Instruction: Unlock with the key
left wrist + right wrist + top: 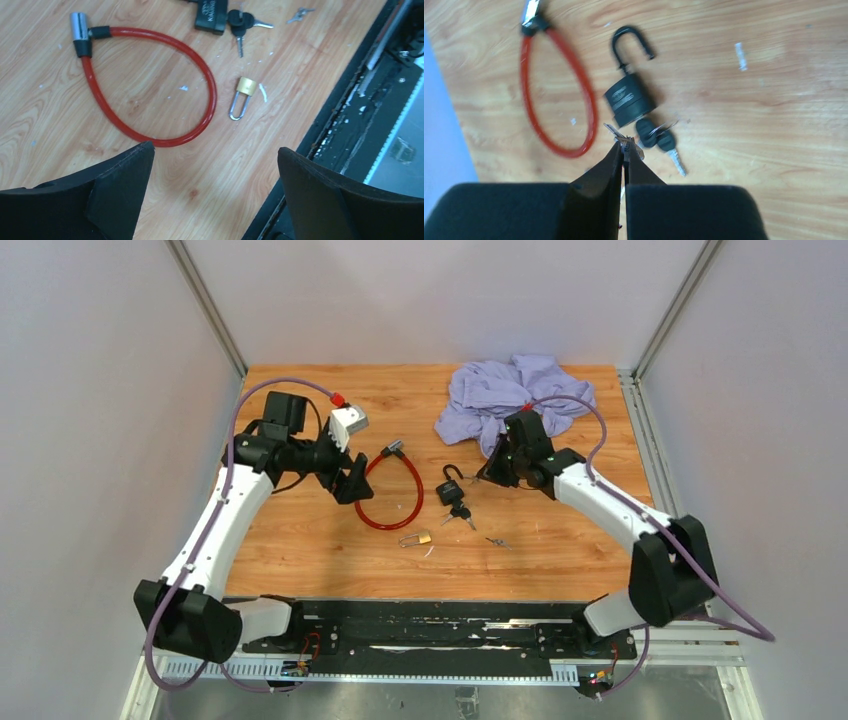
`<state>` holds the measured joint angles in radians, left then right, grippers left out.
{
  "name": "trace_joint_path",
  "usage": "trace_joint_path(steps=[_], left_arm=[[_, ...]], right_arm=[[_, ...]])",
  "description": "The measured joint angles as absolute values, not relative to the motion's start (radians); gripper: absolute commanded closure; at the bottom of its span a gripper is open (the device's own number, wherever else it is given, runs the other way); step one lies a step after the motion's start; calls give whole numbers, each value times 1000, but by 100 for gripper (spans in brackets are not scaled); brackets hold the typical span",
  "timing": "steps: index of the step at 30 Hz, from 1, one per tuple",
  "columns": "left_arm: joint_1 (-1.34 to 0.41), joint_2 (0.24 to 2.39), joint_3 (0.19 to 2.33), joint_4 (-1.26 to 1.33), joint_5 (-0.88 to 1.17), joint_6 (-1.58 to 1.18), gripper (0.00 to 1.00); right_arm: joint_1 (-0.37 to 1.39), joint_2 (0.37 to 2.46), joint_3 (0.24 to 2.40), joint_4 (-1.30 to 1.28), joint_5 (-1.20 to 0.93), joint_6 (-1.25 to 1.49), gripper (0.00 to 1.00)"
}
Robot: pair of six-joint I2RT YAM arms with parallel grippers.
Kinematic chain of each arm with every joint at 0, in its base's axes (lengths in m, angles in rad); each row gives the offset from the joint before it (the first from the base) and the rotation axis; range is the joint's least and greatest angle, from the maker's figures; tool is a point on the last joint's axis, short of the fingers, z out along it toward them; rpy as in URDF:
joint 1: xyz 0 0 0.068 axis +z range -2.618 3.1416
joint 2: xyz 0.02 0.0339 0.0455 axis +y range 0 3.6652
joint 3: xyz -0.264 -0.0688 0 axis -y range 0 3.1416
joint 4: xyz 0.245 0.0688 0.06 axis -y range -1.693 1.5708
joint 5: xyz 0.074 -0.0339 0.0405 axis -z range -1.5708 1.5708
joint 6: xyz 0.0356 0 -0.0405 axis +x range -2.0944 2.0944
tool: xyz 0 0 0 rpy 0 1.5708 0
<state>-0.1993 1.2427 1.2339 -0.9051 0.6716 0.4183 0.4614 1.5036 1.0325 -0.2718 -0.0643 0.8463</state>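
Note:
A black padlock (450, 490) lies mid-table with its shackle swung open; it also shows in the right wrist view (629, 100). Its black-headed keys (656, 137) lie against its body. My right gripper (624, 145) is shut on a small silver key bunch (616, 132) and holds it just above and near the black padlock. A small brass padlock (245, 87) lies shut on the wood beyond my left gripper (215, 150), which is open, empty and hovering over bare wood. A red cable lock (150, 85) lies looped beside it.
A second small silver key pair (497, 541) lies on the wood near the front. A crumpled purple cloth (515, 395) sits at the back right. The black rail (420, 625) runs along the table's near edge.

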Motion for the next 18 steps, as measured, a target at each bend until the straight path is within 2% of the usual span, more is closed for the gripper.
trace_joint_path(steps=[10, 17, 18], left_arm=[[-209, 1149, 1184, -869, 874, 399, 2], [-391, 1121, 1148, -834, 873, 404, 0], [-414, 1121, 1147, -834, 860, 408, 2]], right_arm=[[627, 1272, 1103, -380, -214, 722, 99], [730, 1263, 1156, -397, -294, 778, 99], [741, 1263, 1161, -397, -305, 790, 99]])
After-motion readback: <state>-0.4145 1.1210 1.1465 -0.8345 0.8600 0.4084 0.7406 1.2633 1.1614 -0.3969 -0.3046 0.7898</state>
